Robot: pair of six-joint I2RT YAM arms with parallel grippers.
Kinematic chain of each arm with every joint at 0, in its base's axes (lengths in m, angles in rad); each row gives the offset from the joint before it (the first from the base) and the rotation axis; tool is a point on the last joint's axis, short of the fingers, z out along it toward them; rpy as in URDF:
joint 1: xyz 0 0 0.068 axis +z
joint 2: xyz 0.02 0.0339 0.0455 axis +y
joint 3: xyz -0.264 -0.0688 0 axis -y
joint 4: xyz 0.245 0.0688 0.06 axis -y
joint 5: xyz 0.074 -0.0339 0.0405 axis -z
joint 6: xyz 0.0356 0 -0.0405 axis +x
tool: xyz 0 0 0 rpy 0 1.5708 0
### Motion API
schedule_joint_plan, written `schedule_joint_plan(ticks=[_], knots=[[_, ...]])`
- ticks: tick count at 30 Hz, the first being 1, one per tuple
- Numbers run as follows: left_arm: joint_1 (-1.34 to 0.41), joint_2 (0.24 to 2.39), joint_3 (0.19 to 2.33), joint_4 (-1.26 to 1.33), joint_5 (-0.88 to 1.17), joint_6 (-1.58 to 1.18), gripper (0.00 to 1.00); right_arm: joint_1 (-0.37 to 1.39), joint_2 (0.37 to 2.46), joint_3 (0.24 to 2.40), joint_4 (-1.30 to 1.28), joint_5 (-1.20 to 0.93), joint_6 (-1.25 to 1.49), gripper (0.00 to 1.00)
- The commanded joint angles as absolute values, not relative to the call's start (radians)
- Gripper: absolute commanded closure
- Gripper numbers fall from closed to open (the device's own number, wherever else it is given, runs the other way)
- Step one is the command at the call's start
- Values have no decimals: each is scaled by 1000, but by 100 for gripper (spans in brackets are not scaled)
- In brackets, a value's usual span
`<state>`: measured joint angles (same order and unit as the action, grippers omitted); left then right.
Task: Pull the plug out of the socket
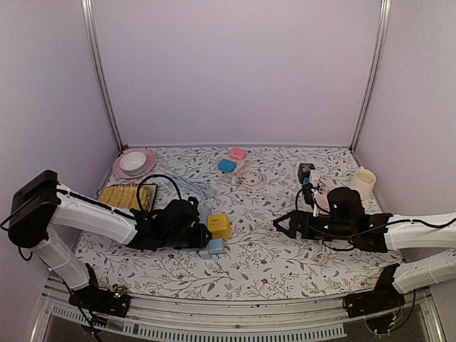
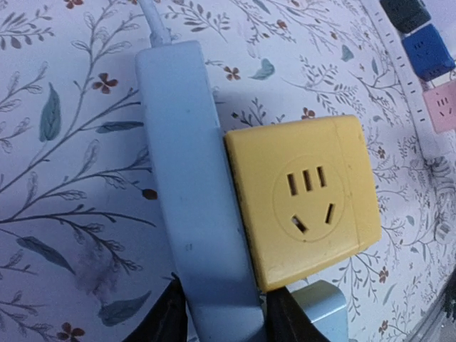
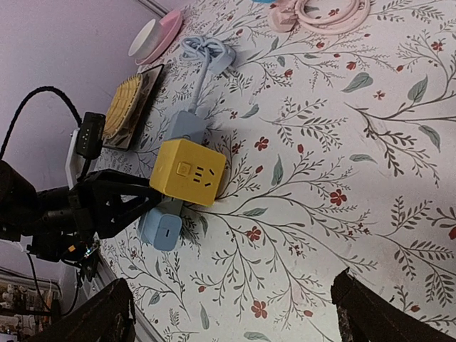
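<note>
- Top view: the left gripper (image 1: 194, 234) is clamping the pale blue plastic power strip (image 1: 211, 248), anchoring it so a pull cannot drag it along. The yellow cube-shaped plug (image 1: 219, 226) is sitting in it, at nine o'clock from the right gripper (image 1: 285, 224).
- Left wrist: black fingers (image 2: 169, 322) are squeezing the strip's sides at six o'clock, with the cube seated at three o'clock.
- Right wrist: the right gripper's jaws are spread wide with nothing between them, and the cube is waiting at ten o'clock, well apart. I judge it is lining up to approach.

Bare tablecloth (image 1: 251, 246) lies between right tool (image 1: 283, 227) and yellow plug (image 1: 219, 226); left tool (image 1: 195, 236), clamping the power strip (image 1: 213, 248), crowds the far side.
</note>
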<state>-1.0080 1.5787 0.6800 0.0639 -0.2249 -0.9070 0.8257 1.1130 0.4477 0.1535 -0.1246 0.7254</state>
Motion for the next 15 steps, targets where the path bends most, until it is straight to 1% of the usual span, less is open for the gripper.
schedule_joint_plan(ticks=[1,6,15], knots=[[-1075,1623,663,188,-127,-897,63,882,1201,505,231,-100,743,1],[-1088,1654,620,310,-73,-944,64,925,1325,547,291,-125,765,1],[-1091,1646,540,358,-88,-986,65,965,1491,588,429,-181,820,1]])
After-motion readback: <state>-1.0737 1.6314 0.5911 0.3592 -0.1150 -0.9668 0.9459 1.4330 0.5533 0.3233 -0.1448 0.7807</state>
